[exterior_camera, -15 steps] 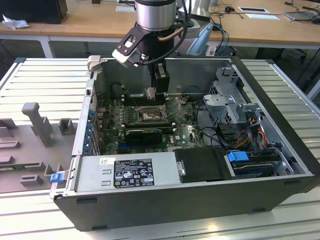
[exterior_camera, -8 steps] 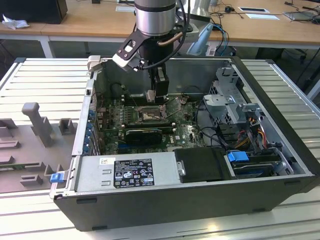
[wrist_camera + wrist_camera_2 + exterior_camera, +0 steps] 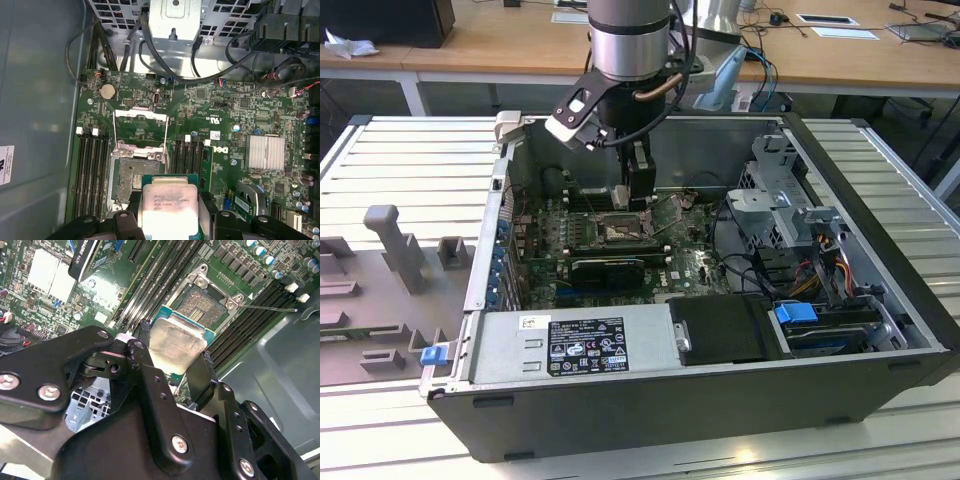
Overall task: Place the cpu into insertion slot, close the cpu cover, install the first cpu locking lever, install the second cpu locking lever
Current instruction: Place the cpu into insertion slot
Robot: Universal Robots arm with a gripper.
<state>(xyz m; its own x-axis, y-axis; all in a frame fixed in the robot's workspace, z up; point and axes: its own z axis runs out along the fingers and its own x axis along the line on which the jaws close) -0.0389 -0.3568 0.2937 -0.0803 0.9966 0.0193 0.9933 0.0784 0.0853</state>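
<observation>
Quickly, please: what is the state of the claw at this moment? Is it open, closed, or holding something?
The claw is closed on the cpu, which is not yet in the insertion slot.

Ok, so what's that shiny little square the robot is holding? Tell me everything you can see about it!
That is the cpu, a small flat square chip. Its top is pale silvery metal with faint print, and a thin green edge shows around it. The gripper pinches it by two opposite sides between black fingers. It hangs above the green motherboard, close by the open socket, not yet seated in it. Nothing else touches it.
</observation>
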